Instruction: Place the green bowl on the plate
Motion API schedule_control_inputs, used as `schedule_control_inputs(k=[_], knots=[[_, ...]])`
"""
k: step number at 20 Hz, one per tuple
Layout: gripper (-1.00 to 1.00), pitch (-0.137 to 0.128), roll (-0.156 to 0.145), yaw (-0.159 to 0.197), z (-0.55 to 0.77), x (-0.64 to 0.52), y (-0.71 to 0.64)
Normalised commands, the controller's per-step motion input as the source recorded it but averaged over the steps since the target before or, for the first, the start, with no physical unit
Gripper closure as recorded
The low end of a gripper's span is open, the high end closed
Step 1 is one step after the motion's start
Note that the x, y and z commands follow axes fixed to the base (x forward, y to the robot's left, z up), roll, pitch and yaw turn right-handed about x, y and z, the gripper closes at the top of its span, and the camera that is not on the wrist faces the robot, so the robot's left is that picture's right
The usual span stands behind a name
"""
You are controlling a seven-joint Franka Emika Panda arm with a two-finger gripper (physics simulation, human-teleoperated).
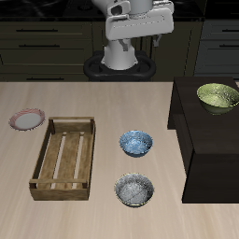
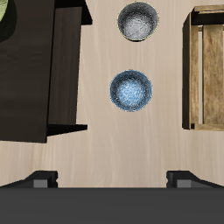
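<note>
The green bowl (image 1: pixel 217 96) stands on top of a dark block (image 1: pixel 210 140) at the table's side; only a sliver of its rim (image 2: pixel 3 10) shows in the wrist view. The plate (image 1: pixel 27 119), pink-red rimmed with a pale centre, lies on the table at the opposite side, beside the wooden crate; it is out of the wrist view. My gripper (image 1: pixel 140 28) hangs high over the table's back, far from both. Its fingertips (image 2: pixel 39 179) stand wide apart around nothing, so my gripper (image 2: pixel 112 179) is open and empty.
A blue patterned bowl (image 1: pixel 136 143) (image 2: pixel 130 89) and a grey-white speckled bowl (image 1: pixel 134 189) (image 2: pixel 138 21) sit mid-table, the speckled one nearer the front edge. A wooden slatted crate (image 1: pixel 63 157) (image 2: pixel 206 70) lies between them and the plate. The dark block (image 2: pixel 35 70) rises above table level.
</note>
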Motion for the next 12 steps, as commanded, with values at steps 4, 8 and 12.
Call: schedule_control_inputs(k=[4, 8, 12], knots=[[-1.00, -0.016, -0.031, -0.009, 0.19, 0.36, 0.28], [-1.00, 0.012, -0.044, 0.009, 0.09, 0.58, 0.43], [-1.00, 0.017, -0.039, -0.012, 0.04, 0.42, 0.31]])
